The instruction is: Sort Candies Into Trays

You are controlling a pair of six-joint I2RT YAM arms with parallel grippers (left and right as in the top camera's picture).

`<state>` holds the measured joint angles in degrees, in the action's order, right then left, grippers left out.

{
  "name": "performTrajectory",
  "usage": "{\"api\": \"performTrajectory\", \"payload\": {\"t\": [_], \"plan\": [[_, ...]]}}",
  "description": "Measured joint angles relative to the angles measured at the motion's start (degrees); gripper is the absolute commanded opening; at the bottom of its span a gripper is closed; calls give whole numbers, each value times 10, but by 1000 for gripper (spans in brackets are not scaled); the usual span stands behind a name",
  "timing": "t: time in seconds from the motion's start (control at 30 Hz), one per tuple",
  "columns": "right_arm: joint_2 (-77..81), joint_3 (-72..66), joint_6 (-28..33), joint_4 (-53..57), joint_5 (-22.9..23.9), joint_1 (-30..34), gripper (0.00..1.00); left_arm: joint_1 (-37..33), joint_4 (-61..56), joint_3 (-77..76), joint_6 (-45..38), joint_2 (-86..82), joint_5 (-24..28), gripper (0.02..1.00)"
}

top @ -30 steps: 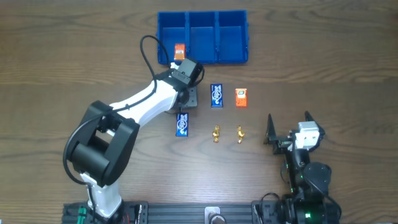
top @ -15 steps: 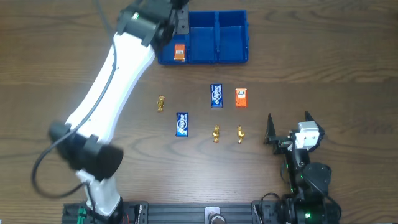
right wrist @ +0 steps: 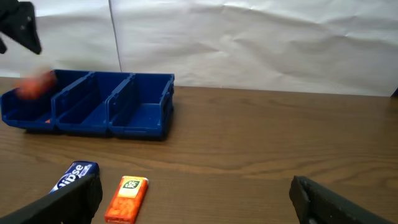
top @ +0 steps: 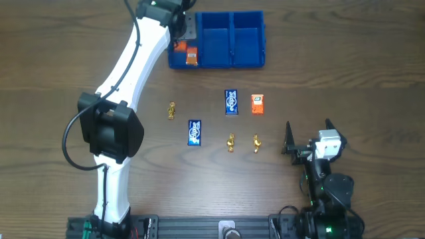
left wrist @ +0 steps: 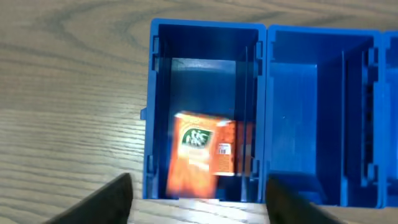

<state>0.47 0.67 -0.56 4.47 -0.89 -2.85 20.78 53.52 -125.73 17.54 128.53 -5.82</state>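
Not much legible here tbh. The orange boxes at the blue tray's point(left wrist: 148, 112) end compartment have a logo patch and a tiny white sticker, with the print too small to read. Near the tray, a blue wrapper point(right wrist: 73, 176) shows white lettering, partly cut off.

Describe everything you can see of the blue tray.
The blue tray looks like moulded plastic: three open-topped compartments side by side, with upright walls between. It sits flat on the wooden table, far from the arm bases. The middle and right compartments look empty; the left one holds an orange candy box, with another dropping in. The left gripper hovers open above that compartment.
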Motion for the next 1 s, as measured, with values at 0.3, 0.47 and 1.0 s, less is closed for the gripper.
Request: {"api": "performTrajectory", "payload": {"t": [0.3, 0.47, 1.0], "plan": [[0, 0, 0, 0, 0, 0, 1000, 149, 35, -23, 73, -19, -8, 768], [0, 0, 0, 0, 0, 0, 998, 300, 81, -25, 177, -14, -14, 752], [0, 0, 0, 0, 0, 0, 998, 302, 54, -24, 260, 153, 51, 720]]}}
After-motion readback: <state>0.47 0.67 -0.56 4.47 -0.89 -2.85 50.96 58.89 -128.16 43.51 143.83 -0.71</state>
